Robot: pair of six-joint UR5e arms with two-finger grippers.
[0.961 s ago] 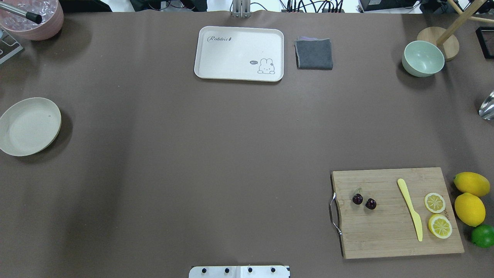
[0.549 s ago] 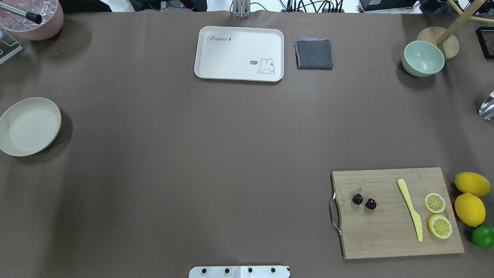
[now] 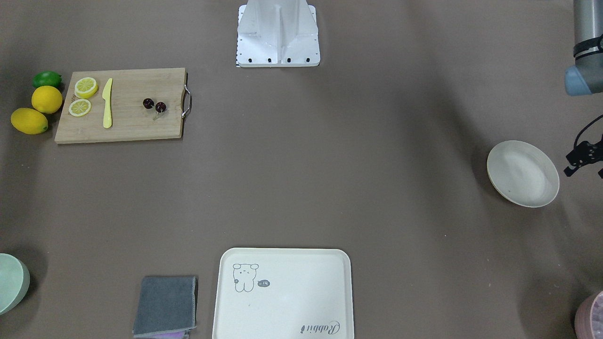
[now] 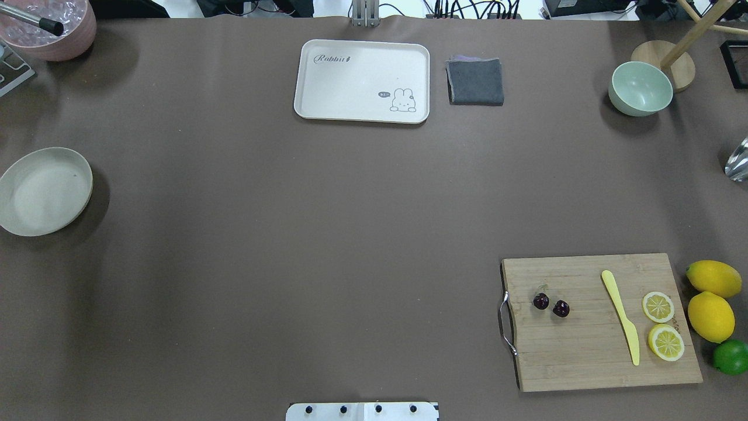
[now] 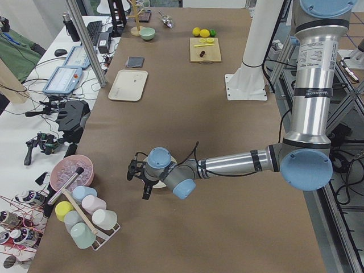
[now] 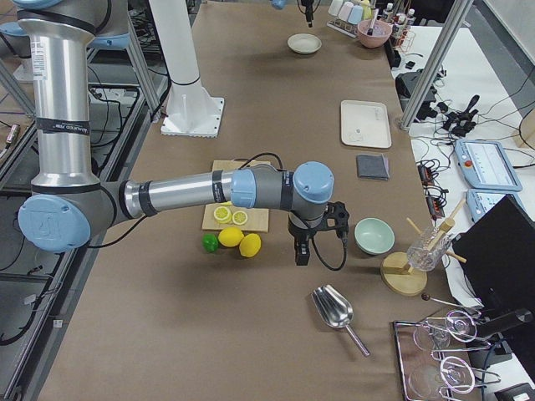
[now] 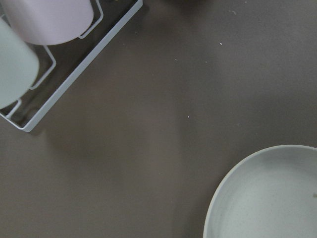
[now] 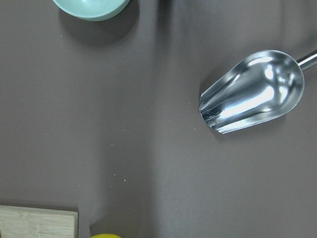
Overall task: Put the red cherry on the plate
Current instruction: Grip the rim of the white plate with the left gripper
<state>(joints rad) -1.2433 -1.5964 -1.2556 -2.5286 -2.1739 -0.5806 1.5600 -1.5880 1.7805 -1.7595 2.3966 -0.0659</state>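
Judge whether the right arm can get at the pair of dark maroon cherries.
Probably yes: the pair of dark maroon cherries lies uncovered on the wooden cutting board, apart from the yellow knife, and the right tool hangs near that board.

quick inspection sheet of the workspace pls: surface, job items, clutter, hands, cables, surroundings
surface: brown table cover, no spills seen
job's things: two red cherries on the cutting board; plate at the table's left end, empty but for a speck
clutter: yellow knife, lemon slices, lemons, lime, tray, grey cloth, green bowl, metal scoop, cup rack
hands: left hand hovers by the plate; right hand hovers between lemons and green bowl; both open
cables: bundle past the far edge
surroundings: side bench with devices
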